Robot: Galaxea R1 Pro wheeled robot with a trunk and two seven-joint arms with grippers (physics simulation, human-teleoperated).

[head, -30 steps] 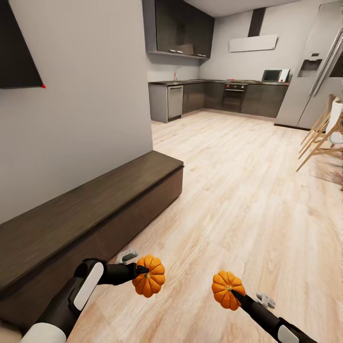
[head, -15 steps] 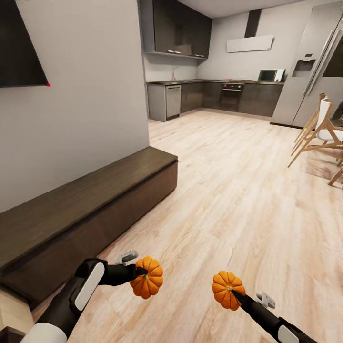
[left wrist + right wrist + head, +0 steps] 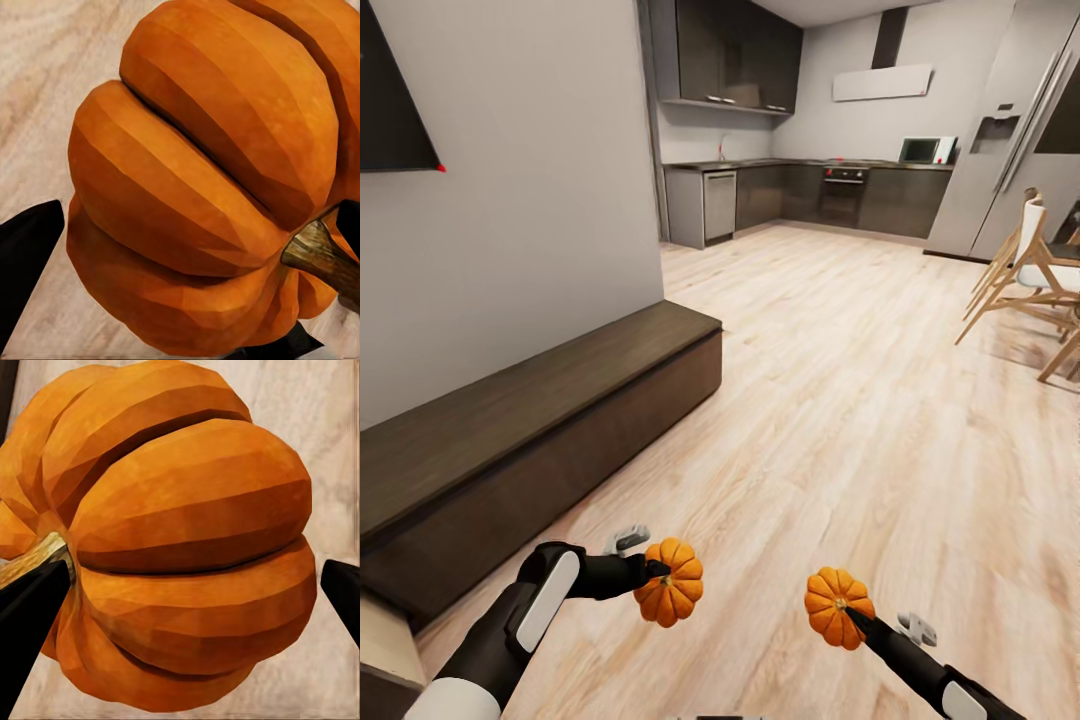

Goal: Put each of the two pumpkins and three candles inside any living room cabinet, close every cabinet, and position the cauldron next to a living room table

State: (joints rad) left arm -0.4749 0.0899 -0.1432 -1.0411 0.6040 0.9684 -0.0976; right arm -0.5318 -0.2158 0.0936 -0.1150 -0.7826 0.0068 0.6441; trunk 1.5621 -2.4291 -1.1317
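I carry two ribbed orange pumpkins low over the plank floor. My left gripper (image 3: 660, 574) is shut on one pumpkin (image 3: 671, 596), seen close up as the pumpkin (image 3: 202, 172) with its brown stem between black fingers (image 3: 26, 247). My right gripper (image 3: 848, 612) is shut on the other pumpkin (image 3: 837, 607), the same pumpkin (image 3: 180, 540) in the right wrist view. The long, low, dark brown cabinet (image 3: 530, 440) runs along the grey wall at the left, one front at its near end open. No candles or cauldron are in sight.
A black TV (image 3: 395, 100) hangs on the wall above the cabinet. Beyond lies a kitchen with dark counters (image 3: 800, 195), an oven and a grey fridge (image 3: 1010, 140). Wooden chairs (image 3: 1025, 270) stand at the right. Open light wood floor (image 3: 840, 400) stretches ahead.
The whole view has shifted: the cabinet sits further left and higher in the picture, and more of the chairs show at the right. Both arms hold their pumpkins as before.
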